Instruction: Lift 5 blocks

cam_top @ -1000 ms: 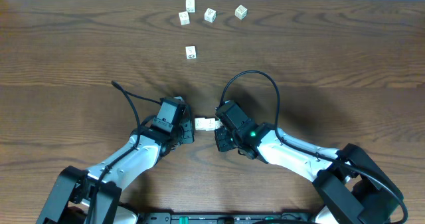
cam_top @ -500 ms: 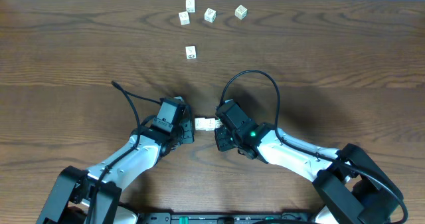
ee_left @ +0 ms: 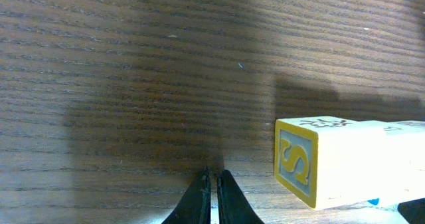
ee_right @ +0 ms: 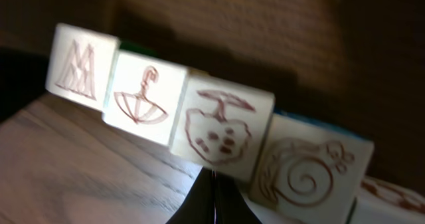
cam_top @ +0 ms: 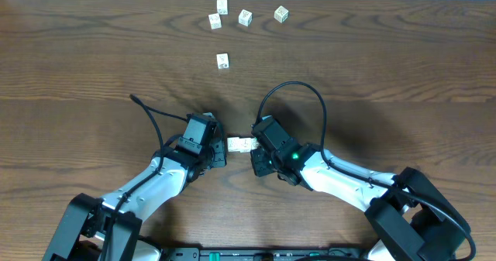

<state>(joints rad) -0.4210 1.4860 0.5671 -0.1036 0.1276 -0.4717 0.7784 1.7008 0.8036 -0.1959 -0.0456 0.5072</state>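
Both arms have sat motionless for the past second: the left gripper (ee_left: 212, 181) and right gripper (ee_right: 214, 184), each with fingers closed on nothing, bracket a short row of blocks (cam_top: 242, 144) at the table's (cam_top: 387, 60) near centre; whether it has left the wood is unclear. Farther off, five loose cubes (cam_top: 245, 17) lie untouched, and no lift is under way

The overhead camera looks straight down from far above on the worktop (cam_top: 403, 67), the row of blocks (cam_top: 242, 144) near mid-frame; the left wrist camera sits low and close beside the row's end, looking past its left tool (ee_left: 213, 177); the right wrist camera looks down on the row's tops, closer yet; all three share that row
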